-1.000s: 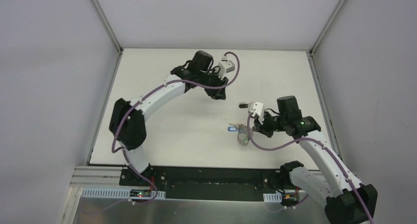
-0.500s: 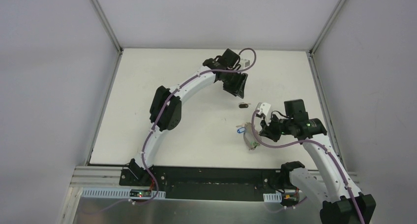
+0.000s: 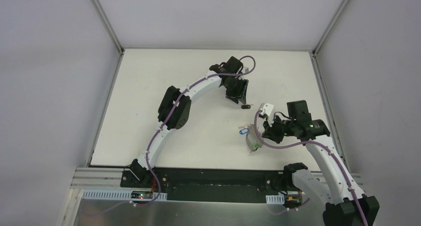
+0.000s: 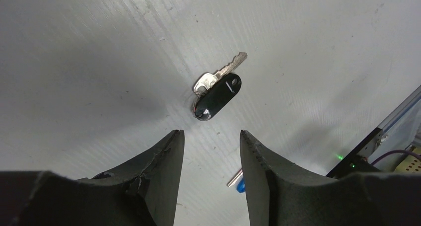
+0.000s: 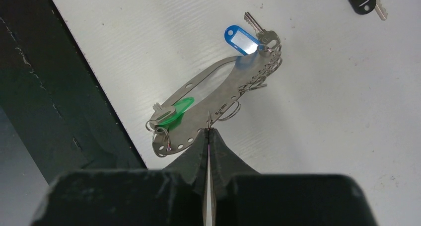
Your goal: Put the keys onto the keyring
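My left pincer (image 4: 211, 135) is hanging open over the black key (image 4: 218, 97). My right pincer (image 5: 208, 131) is squeezing tight on the keyring (image 5: 223, 93).

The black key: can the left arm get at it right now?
Probably yes. The left gripper hovers just short of the black key with its jaws apart, and nothing lies between gripper and key.

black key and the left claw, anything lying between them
Nothing: in the left wrist view only bare table separates the open left claw from the black key, which lies just beyond its fingertips.
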You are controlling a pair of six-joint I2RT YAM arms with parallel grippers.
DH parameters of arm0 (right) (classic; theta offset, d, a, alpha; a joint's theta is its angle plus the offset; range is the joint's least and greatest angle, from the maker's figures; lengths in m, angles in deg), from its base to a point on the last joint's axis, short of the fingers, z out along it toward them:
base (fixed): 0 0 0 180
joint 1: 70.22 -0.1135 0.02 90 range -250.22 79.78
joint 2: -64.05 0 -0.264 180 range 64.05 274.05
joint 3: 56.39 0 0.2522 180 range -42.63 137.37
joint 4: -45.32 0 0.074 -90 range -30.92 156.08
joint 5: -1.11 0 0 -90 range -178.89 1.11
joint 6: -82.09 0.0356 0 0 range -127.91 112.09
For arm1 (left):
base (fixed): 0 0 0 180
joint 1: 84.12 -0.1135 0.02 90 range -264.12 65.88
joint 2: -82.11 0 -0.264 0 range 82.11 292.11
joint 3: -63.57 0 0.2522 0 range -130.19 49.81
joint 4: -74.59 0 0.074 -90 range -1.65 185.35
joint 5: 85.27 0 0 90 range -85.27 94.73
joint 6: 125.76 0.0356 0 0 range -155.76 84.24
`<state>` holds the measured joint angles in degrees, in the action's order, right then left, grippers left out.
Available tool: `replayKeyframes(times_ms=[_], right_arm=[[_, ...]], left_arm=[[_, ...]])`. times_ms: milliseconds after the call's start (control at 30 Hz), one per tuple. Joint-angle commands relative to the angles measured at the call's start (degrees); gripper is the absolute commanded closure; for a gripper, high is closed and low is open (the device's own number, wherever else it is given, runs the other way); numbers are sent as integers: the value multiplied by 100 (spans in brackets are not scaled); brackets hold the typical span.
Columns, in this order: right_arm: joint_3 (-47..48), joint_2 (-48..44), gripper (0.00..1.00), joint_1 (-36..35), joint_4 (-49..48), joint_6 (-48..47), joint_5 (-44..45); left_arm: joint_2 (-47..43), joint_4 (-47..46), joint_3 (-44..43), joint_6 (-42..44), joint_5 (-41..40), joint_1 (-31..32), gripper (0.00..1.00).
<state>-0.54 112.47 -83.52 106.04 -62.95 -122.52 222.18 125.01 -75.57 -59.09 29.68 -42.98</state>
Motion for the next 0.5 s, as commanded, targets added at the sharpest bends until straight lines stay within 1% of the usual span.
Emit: replayKeyframes(times_ms=[0,267,467], right_arm=[[57,-107,100,38,50,133,-39],[1,-163,100,45,39,187,-40],[22,-201,100,46,50,231,-28]], left_arm=[[97,-107,-319,-397,28,-107,55],[381,-241,-478,-616,213,-168,61],[474,-259,-428,-697,273,-168,63]])
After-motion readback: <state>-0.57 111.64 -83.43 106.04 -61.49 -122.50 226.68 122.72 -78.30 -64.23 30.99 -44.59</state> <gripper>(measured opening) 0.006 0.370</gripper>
